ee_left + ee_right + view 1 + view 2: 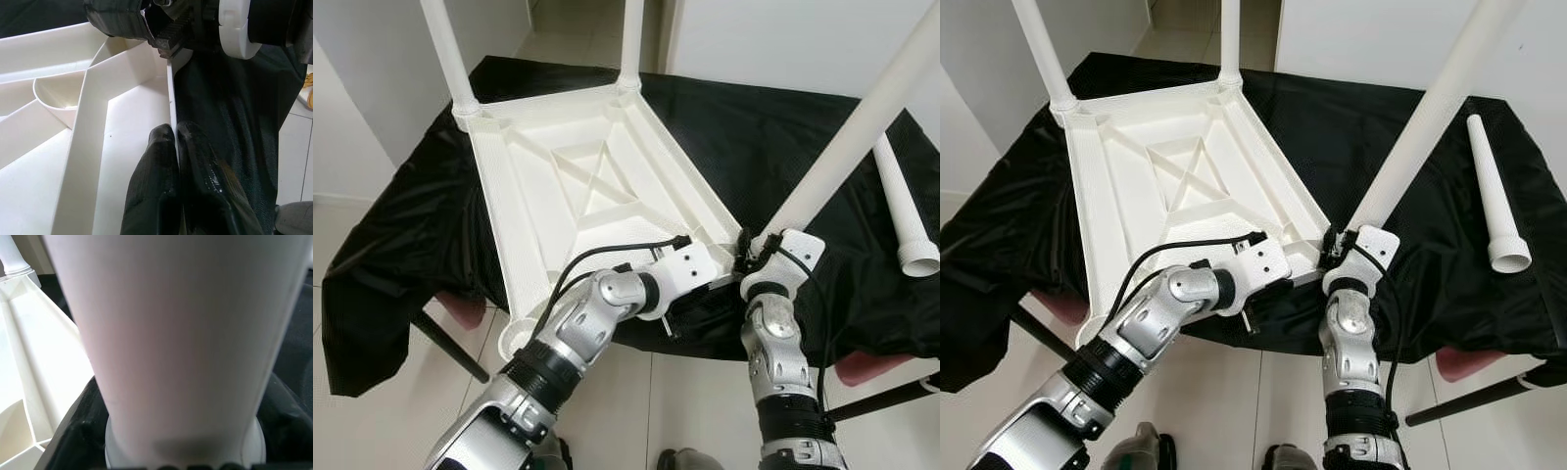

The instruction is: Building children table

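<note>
Our left arm (578, 328) bends inward across the body, wrist turned sideways; its left gripper (176, 142) has the jaws pressed together on a thin white edge. Our right arm (778, 357) rises straight up — its right gripper (1344, 245) clasps a white tube at its base, jaws closed round it.

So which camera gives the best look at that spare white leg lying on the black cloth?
The right eye view: the spare leg lies whole on the black cloth. The left eye view crops it at the frame edge. The wrist views look at other parts.
</note>
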Available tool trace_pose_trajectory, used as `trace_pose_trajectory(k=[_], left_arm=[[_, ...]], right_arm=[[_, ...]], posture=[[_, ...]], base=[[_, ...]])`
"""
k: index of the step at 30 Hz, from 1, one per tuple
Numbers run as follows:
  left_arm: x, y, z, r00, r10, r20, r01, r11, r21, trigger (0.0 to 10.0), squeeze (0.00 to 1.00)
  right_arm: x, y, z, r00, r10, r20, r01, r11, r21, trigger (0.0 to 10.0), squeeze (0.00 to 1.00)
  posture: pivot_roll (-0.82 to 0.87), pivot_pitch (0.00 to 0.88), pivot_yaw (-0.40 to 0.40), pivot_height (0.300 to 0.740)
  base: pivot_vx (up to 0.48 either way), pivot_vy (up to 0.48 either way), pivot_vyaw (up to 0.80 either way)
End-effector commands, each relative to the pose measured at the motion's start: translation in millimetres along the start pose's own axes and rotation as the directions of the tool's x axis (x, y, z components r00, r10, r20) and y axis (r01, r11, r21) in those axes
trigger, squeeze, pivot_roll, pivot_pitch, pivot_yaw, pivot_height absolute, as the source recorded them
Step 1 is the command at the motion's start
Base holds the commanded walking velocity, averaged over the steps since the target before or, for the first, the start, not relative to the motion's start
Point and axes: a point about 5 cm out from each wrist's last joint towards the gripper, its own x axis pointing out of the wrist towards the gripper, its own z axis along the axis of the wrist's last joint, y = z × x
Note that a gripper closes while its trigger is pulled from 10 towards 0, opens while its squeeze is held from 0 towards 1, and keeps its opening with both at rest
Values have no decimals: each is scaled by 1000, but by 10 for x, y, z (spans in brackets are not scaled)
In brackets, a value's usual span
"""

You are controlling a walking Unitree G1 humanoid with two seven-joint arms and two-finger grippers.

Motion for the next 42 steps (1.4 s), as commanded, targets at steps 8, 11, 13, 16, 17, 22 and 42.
trace_pose_trajectory(k=[8,11,13,16,17,22,42], left_arm=[[-35,60,233,995,29,99,-34,998,45,10000,0],[-35,45,226,995,29,99,-33,999,42,10000,0],[-32,37,223,995,28,99,-32,999,40,10000,0],[-30,44,228,995,29,100,-34,999,39,10000,0],[-28,46,229,995,31,100,-35,999,40,10000,0],[-28,40,233,995,27,101,-32,999,42,10000,0],[-26,24,226,995,25,99,-30,998,47,10000,0]], right_arm=[[-105,-39,-166,993,-40,-111,38,999,-22,10000,0],[-119,-19,-149,991,-63,-121,59,998,-31,10000,0],[-121,-29,-134,991,-66,-119,63,998,-32,10000,933],[-121,-40,-124,992,-48,-113,47,999,-13,10000,1000],[-121,-49,-119,993,-50,-108,48,999,-20,10000,1000],[-115,-81,-104,994,-48,-99,45,998,-37,10000,1000],[86,-322,59,949,316,-15,-316,947,-57,10000,0]], posture=[[-3,60,-7,740],[-6,60,-10,740],[-7,60,-12,740],[-8,57,-13,740],[-8,57,-12,740],[-7,54,-11,740],[7,31,-12,740]], base=[[0,0,0],[0,0,0],[0,0,0],[0,0,0],[0,0,0],[0,0,0],[0,0,0]])
